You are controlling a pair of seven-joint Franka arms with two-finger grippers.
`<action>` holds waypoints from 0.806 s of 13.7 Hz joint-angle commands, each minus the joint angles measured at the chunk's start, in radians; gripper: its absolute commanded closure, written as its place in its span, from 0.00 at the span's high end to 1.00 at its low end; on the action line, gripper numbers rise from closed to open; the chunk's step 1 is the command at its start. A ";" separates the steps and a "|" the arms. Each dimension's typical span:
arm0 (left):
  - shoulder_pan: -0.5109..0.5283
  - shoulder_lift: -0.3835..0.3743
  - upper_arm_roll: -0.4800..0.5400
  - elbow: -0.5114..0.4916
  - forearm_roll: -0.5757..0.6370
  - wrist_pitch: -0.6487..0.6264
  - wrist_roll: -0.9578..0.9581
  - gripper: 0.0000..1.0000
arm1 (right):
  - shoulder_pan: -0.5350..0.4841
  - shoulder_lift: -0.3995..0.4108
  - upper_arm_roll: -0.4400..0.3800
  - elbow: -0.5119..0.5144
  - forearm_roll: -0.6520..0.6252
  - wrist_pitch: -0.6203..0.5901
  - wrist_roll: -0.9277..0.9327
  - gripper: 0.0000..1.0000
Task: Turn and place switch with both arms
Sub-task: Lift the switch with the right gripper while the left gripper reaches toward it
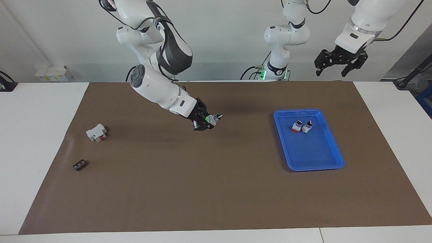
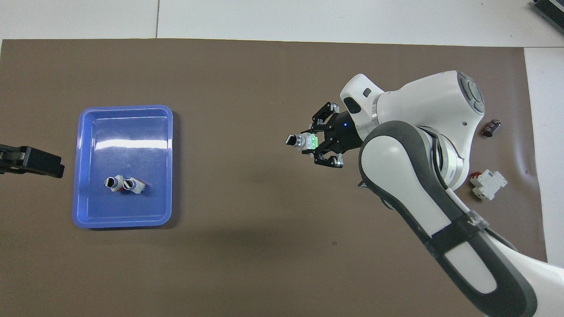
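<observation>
My right gripper (image 1: pixel 206 120) is shut on the switch (image 1: pixel 212 118) and holds it above the middle of the brown mat. The switch lies level, its green block end between the fingers and its black knob tip pointing toward the blue tray (image 1: pixel 314 167). In the overhead view the right gripper (image 2: pixel 313 143) and the switch (image 2: pixel 303 141) show the same hold. My left gripper (image 1: pixel 339 62) is open and empty, raised high at the left arm's end of the table; its tip shows beside the tray in the overhead view (image 2: pixel 31 160).
The blue tray (image 2: pixel 123 211) holds two similar switches, one with a red base (image 1: pixel 297 126) and one beside it (image 1: pixel 307 127). A white-and-red block (image 1: pixel 96 132) and a small dark part (image 1: pixel 80 165) lie on the mat at the right arm's end.
</observation>
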 commanded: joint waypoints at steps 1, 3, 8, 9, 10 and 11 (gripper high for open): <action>0.006 -0.029 -0.005 -0.019 -0.011 -0.002 -0.024 1.00 | 0.009 0.001 0.014 0.025 0.045 0.005 0.062 0.00; 0.009 -0.030 -0.005 -0.019 -0.005 0.008 0.001 1.00 | 0.015 -0.016 0.023 0.031 0.044 0.008 0.096 0.00; 0.006 -0.032 -0.008 -0.064 -0.209 0.153 0.031 0.95 | 0.084 -0.048 0.026 0.031 0.027 0.075 0.094 0.00; 0.000 -0.038 -0.010 -0.088 -0.249 0.202 0.034 0.95 | 0.099 -0.051 0.026 0.031 0.027 0.092 0.100 0.00; -0.009 -0.044 -0.013 -0.117 -0.280 0.244 0.063 0.94 | 0.102 -0.053 0.026 0.031 0.027 0.098 0.111 0.00; -0.011 -0.052 -0.015 -0.143 -0.324 0.274 0.110 0.93 | 0.102 -0.053 0.026 0.031 0.025 0.100 0.113 0.00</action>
